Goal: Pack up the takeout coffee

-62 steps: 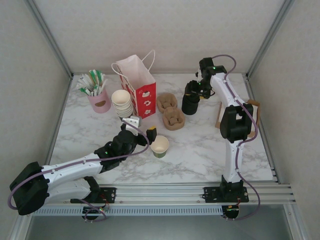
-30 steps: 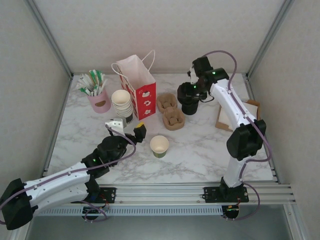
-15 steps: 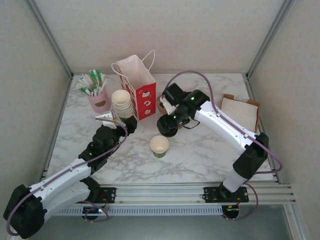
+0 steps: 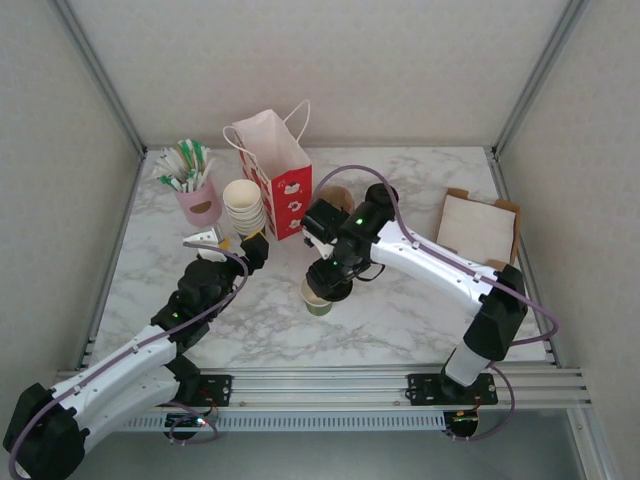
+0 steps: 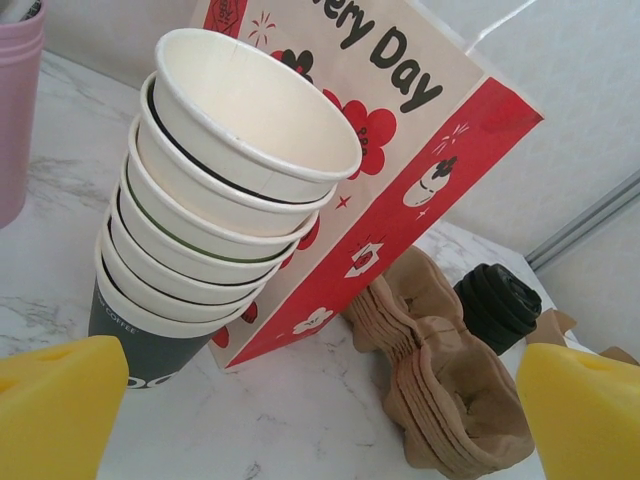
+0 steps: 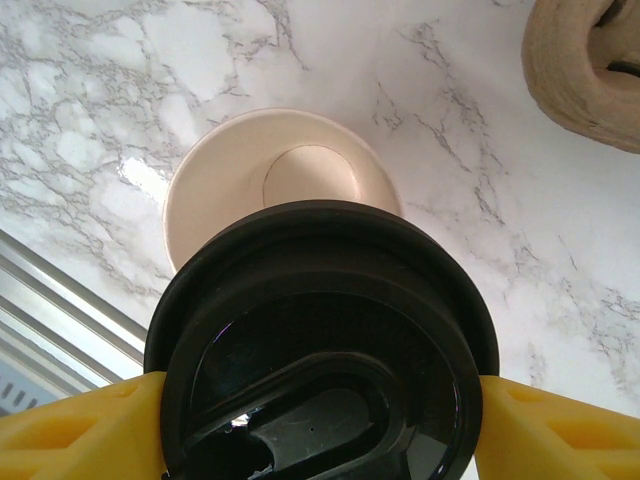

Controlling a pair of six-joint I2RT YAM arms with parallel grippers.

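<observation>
Right hand: the right hand (image 6: 320,420) has its two yellow fingers (image 6: 80,430) spread to the width of a black lid (image 6: 320,310) and pinched on the lid's opposite edges, holding it flat.
Cup: the open cup (image 6: 275,180) stands upright on the counter (image 6: 520,260) directly below this hand, slightly ahead of the lid's centre in the wrist view. From above, its olive-green lower body (image 4: 318,305) peeks out under the hand.
How it will handle: the cup looks empty, so I judge it very light and easy to tip. The paper wall is thin and would dent under a hard squeeze.
Lid: stiff plastic, probably slick at the rim. It should be pressed down evenly so it seats all round.
Where to hold: once capped, around the upper body just under the rim, where the paper is stiffest. A grip by the lid alone could pop it off.
Left hand: the left hand (image 5: 318,410) has its fingers spread wide and holds nothing.
Ahead of the left hand: a stack of cream cups (image 5: 230,200) to its left front, and a paper bag (image 5: 400,130) just behind them.
Farther right: pulp carriers (image 5: 440,380), and beyond them a stack of black lids (image 5: 497,305).
</observation>
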